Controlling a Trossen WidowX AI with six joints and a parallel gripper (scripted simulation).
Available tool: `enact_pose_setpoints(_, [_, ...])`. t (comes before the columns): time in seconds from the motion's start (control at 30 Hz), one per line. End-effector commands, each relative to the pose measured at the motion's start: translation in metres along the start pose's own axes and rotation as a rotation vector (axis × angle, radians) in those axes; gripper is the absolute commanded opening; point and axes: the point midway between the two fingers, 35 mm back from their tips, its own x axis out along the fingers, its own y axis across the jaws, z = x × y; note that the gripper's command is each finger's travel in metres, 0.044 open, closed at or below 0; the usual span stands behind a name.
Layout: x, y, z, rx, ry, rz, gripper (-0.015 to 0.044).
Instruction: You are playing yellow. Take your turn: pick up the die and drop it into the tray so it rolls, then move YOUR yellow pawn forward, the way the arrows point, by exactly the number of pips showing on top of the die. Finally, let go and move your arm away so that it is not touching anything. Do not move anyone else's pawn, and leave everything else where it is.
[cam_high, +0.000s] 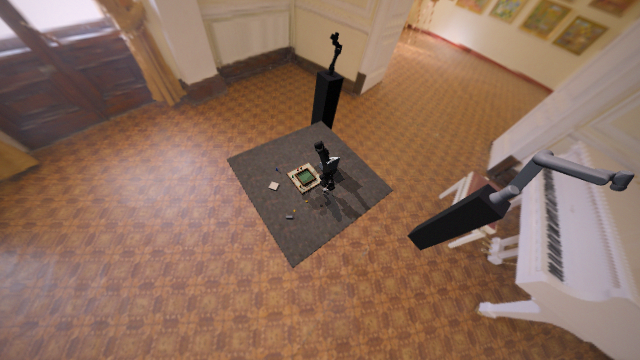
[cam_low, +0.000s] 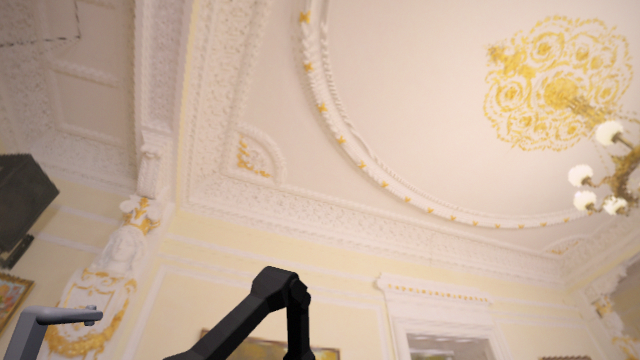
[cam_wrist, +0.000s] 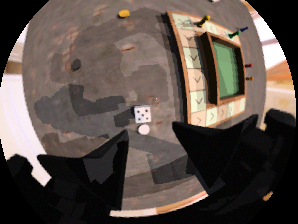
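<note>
The white die (cam_wrist: 142, 114) lies on the dark mat in the wrist view, its upper face showing five pips, with a small white disc (cam_wrist: 144, 130) close by. My gripper (cam_wrist: 150, 129) is open, its fingers apart at either side of the picture, with nothing held; its height over the die is hard to tell. The yellow pawn (cam_wrist: 203, 21) stands on the board's (cam_wrist: 197, 79) (cam_high: 295, 183) pale arrow track. The green-floored tray (cam_wrist: 212, 75) sits inside that track.
Green (cam_wrist: 234, 34), blue (cam_wrist: 243, 29), red (cam_wrist: 248, 65) and orange (cam_wrist: 249, 78) pawns stand around the tray. A yellow piece (cam_wrist: 124, 13) and a dark piece (cam_wrist: 76, 64) lie on the mat. A pale square (cam_high: 273, 186) and grey block (cam_high: 289, 217) lie farther off.
</note>
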Motion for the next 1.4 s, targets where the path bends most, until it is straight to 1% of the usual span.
enact_pose_setpoints(0.0, [0.010, 0.005, 0.004, 0.057, 0.027, -0.010, 0.0275])
enact_pose_setpoints(0.13, [0.010, 0.005, 0.007, 0.057, 0.027, -0.010, 0.0275])
enact_pose_setpoints(0.27, [0.025, 0.005, 0.007, 0.057, 0.026, -0.011, 0.0275])
enact_pose_setpoints(0.43, [0.026, 0.005, 0.007, 0.057, 0.026, -0.011, 0.0275])
enact_pose_setpoints(1.13, [0.057, 0.004, 0.006, 0.058, 0.026, -0.012, 0.0275])
enact_pose_setpoints(1.33, [0.057, 0.004, 0.006, 0.058, 0.026, -0.012, 0.0118])
enact_pose_setpoints(1.37, [0.057, 0.004, 0.006, 0.058, 0.026, -0.012, 0.0111])
